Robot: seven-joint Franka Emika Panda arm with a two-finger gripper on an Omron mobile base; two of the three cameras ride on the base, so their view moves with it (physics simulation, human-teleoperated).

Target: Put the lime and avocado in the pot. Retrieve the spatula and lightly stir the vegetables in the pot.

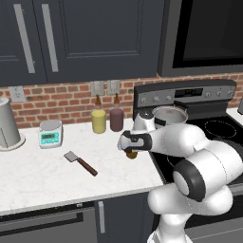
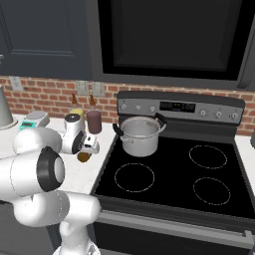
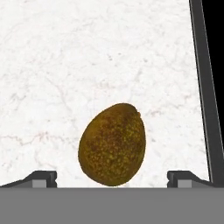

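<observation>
1. Pot (image 2: 140,134): steel, two black handles, stands on the rear left burner of the stove (image 2: 174,179). Its inside cannot be made out from either base view; the arm covers part of it in the left base view (image 1: 170,115).
2. Avocado (image 3: 112,145): lies on the white marble counter (image 3: 65,65), near the counter's edge by the stove. The hand view shows it whole, speckled brown-olive, between the two finger tips with clear gaps on both sides. In the base views it is a small brown patch under the hand (image 1: 131,154) (image 2: 83,157), mostly covered.
3. Gripper (image 3: 112,177): jaws spread wide, straddling the avocado, not touching it. Hand points down at the counter.
4. Spatula (image 1: 79,162): flat on the counter, well to the left of the hand, grey blade at the rear left, handle toward the front right. Seen in the left base view.
5. Two bottles at the brick backsplash: one yellow (image 1: 98,120), one dark maroon (image 1: 116,118); contents cannot be told. In the right base view the arm hides most of the yellow one.
6. Left base view also gives a small kitchen scale (image 1: 50,133) and a tall grey cylinder container (image 1: 8,124), cut off at the frame's left edge.
</observation>
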